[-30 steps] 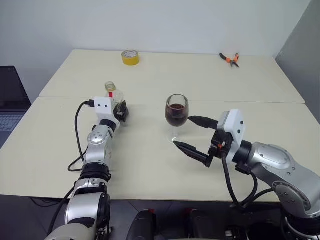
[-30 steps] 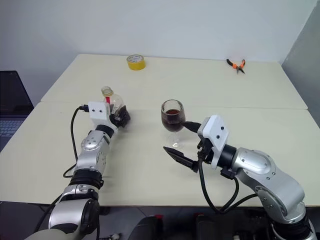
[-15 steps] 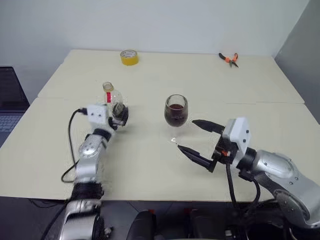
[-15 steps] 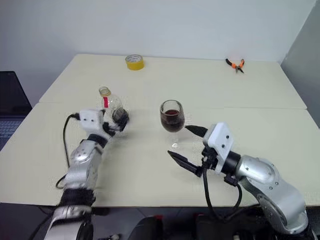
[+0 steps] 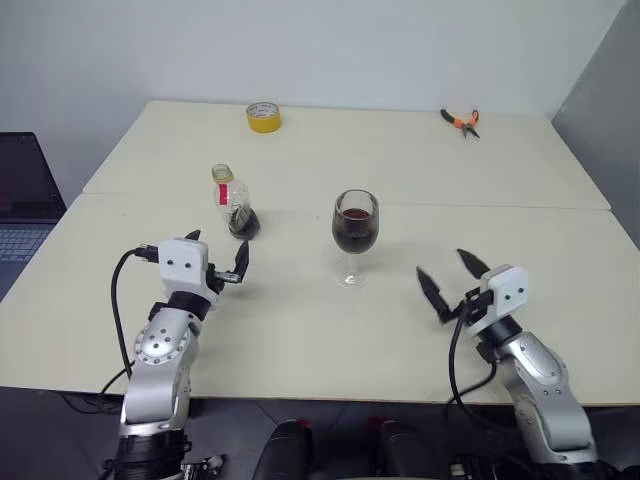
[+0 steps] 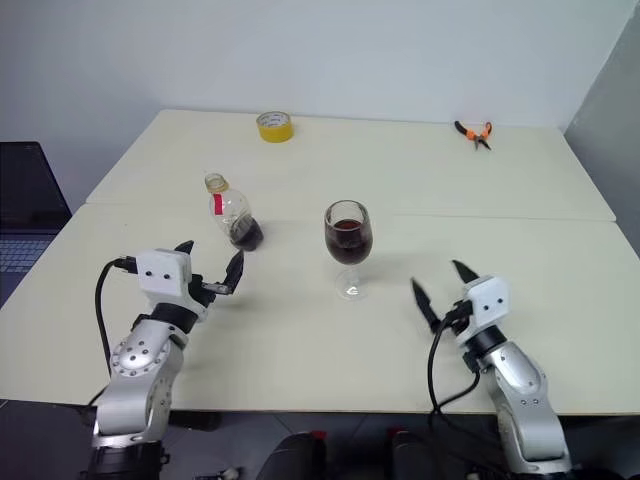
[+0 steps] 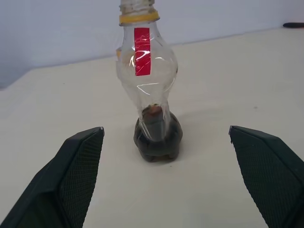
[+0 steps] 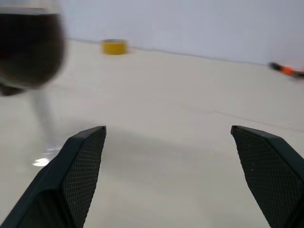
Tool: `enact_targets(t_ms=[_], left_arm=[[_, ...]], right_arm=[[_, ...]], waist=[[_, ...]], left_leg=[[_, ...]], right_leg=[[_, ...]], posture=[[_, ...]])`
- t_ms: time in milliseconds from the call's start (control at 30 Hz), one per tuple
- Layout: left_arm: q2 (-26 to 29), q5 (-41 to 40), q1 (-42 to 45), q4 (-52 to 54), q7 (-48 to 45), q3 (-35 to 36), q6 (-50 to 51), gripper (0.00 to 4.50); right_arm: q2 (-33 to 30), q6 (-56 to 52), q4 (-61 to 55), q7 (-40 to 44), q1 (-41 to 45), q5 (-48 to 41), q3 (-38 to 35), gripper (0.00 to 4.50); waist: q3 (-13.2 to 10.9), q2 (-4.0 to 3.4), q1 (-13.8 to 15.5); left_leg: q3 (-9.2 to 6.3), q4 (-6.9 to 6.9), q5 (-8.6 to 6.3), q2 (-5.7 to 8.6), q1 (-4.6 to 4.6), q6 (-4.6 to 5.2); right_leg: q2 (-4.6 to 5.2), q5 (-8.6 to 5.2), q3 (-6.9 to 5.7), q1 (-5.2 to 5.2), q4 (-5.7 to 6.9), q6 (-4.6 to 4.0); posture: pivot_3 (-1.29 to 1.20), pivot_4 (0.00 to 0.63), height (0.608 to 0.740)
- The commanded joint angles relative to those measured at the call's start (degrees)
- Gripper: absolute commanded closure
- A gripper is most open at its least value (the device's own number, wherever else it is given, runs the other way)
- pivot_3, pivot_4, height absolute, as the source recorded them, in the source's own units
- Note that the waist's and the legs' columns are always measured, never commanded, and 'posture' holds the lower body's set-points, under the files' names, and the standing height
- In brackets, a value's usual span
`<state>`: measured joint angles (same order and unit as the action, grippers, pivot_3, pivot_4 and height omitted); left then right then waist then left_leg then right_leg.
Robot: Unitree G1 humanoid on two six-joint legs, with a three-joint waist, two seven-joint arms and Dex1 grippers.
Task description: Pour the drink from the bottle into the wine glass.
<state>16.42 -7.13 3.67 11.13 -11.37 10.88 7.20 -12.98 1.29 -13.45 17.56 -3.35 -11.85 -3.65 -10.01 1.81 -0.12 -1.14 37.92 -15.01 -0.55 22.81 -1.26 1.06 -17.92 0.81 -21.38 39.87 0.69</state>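
Observation:
The bottle stands upright on the table, left of centre. It is clear, with a red label and a yellow ring at the neck, and a little dark drink sits in its base. The wine glass stands to the bottle's right, its bowl about half full of dark drink. My left gripper is open just in front of the bottle, apart from it, and its fingers flank the bottle in the left wrist view. My right gripper is open and empty, to the right of the glass and nearer to me.
A yellow tape roll and orange pliers lie at the far side of the table. A laptop sits off the table's left edge. A seam crosses the tabletop behind the glass. A grey panel stands at the right.
My left gripper opened, let go of the bottle and drew back toward me. My right gripper swung away from the glass, down and to the right, and now points forward.

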Motion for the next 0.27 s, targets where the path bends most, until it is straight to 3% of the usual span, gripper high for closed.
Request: enact_targets(t_ms=[33, 267], left_arm=[[-0.66, 0.49, -0.46, 0.28, 0.58, -0.11, -2.25, 0.04], [-2.63, 1.52, -0.87, -1.59, 1.50, -0.91, -5.38, 0.04]], right_arm=[[2.01, 4.82, 0.16, -2.78, -0.57, 1.94, -1.11, 0.00], [5.59, 6.44, 1.62, -6.96, -0.37, 3.29, -1.68, 0.00]], waist=[[0.00, 0.00, -0.02], [0.01, -0.01, -0.02]], left_leg=[[0.01, 0.00, 0.00, 0.00, 0.00, 0.00], [0.02, 0.01, 0.00, 0.00, 0.00, 0.00]], right_leg=[[0.00, 0.00, 0.01, 0.00, 0.00, 0.00], [0.00, 0.00, 0.01, 0.00, -0.01, 0.00]], posture=[[0.00, 0.150, 0.740], [0.00, 0.150, 0.740]])
